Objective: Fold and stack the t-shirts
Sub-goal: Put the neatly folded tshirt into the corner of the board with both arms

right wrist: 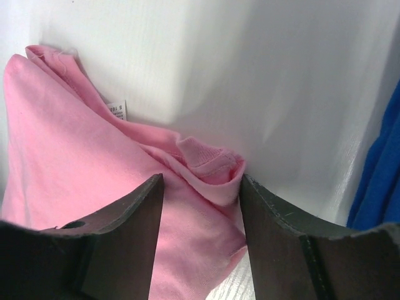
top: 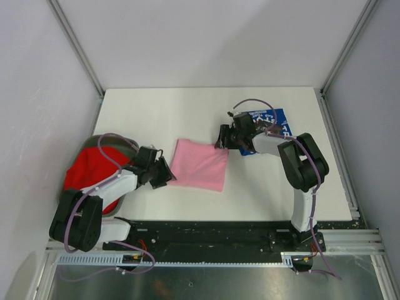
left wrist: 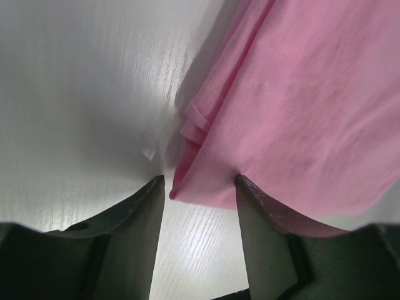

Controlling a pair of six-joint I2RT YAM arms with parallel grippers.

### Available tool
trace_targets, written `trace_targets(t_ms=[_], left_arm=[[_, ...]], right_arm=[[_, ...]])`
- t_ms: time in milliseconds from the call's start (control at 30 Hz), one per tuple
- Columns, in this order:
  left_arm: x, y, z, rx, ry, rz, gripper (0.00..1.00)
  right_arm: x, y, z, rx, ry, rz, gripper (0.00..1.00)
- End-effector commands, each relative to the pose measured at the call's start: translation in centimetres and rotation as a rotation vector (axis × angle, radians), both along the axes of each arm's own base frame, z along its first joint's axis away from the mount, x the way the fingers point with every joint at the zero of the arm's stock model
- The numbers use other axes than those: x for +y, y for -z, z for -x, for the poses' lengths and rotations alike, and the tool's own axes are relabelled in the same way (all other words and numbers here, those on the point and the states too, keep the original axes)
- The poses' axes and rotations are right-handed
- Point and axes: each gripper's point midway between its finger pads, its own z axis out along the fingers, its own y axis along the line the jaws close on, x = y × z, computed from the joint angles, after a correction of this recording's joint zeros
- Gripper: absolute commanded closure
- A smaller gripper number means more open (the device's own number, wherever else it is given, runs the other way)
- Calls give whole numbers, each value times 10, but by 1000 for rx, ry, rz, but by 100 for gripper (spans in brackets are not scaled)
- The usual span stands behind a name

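Open table (top: 187,106) lies beyond the pink shirt (top: 200,164); the blue shirt (top: 281,117) crowds the right.

Bright, even light; the pink t-shirt (left wrist: 300,106) casts a soft shadow on the glaring white table (left wrist: 81,94).
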Motion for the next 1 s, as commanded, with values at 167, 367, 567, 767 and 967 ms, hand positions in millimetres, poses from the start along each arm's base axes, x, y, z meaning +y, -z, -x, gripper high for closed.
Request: trace_targets(t_ms=[167,367,567,767,967], left_arm=[[-3,-1,-23,-36,-32,8,45],[-1,0,-22,-38,-41,5,47],[-1,1,-21,-34,-41,4,47],[-1,2,-21,-29,-41,5,48],[-1,3,-21,-28,-42,2,49]], right_arm=[[-3,26,17,93,-9,45,47],[-14,20,14,113,-8,7,40],[-19,9,12,105,-30,-71,37],[-19,10,16,92,-62,-110,37],[-20,14,23,93,-76,-112,38]])
